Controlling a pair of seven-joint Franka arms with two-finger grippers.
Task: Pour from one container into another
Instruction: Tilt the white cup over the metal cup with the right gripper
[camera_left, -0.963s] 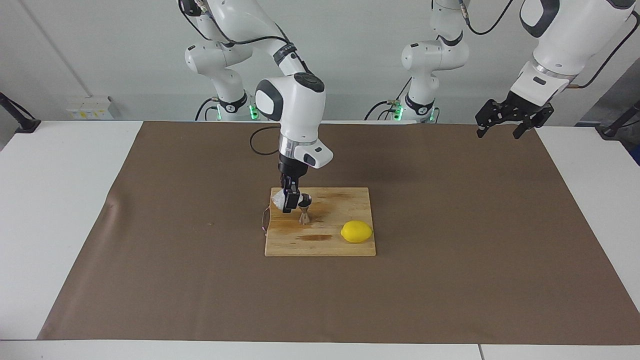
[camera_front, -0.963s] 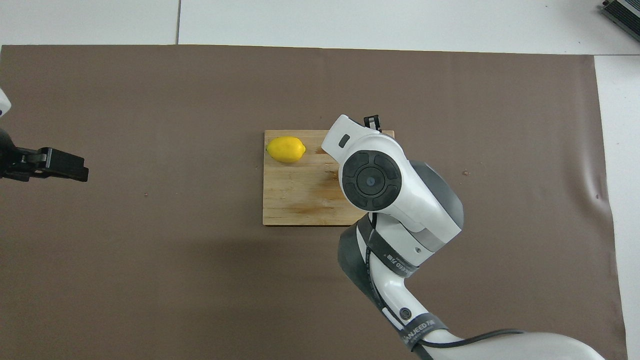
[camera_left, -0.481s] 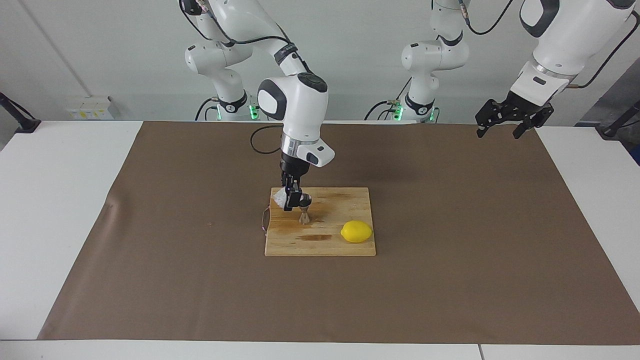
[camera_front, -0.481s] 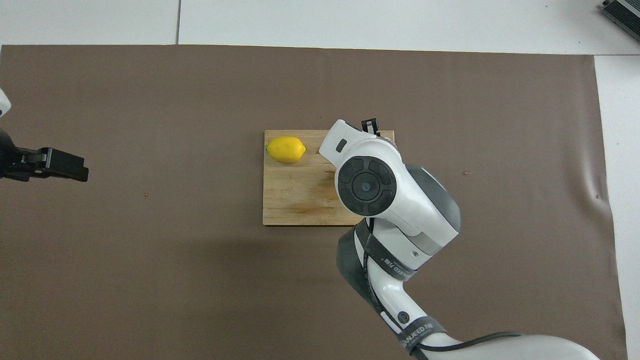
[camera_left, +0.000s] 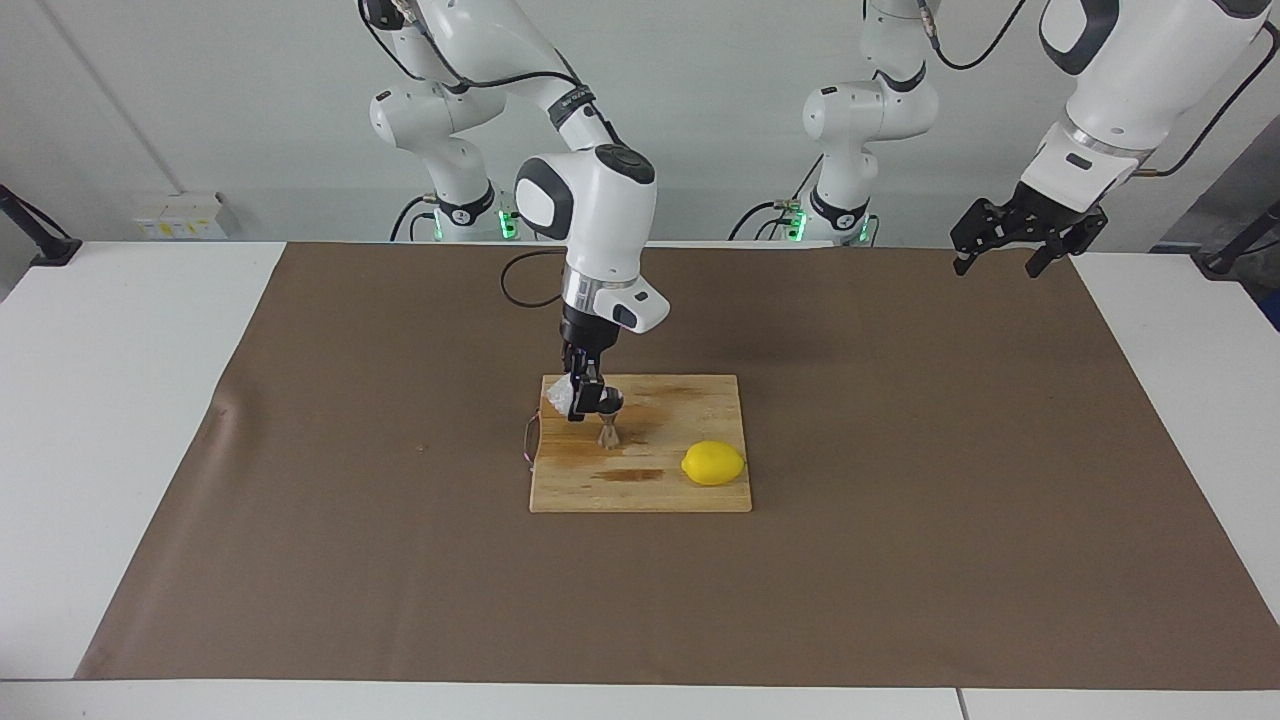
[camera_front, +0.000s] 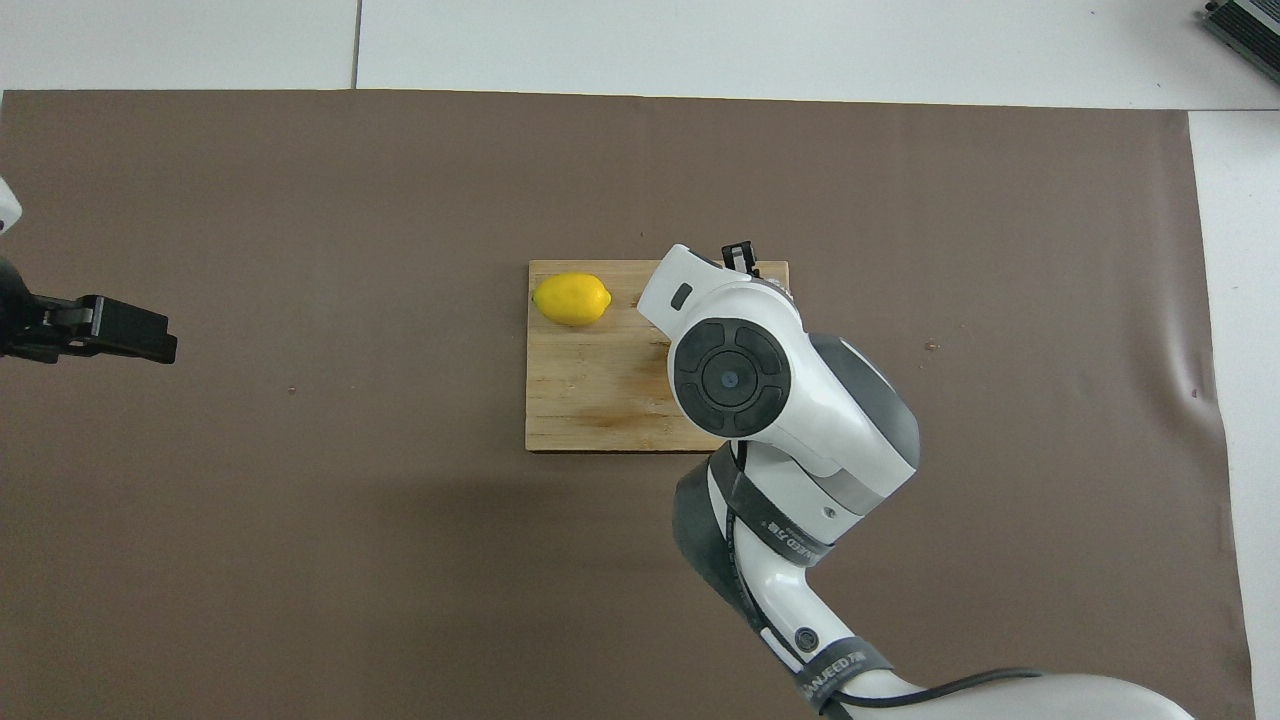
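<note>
Yellow lemon (camera_left: 713, 463), brown mat (camera_left: 900, 420)

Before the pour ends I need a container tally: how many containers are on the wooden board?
2. The clear faceted glass cup is held tilted in the right claw over the board; the small steel hourglass jigger stands just below it.

Jigger (camera_left: 608, 433) and lemon (camera_left: 713, 463) on board (camera_left: 640, 490)
</note>
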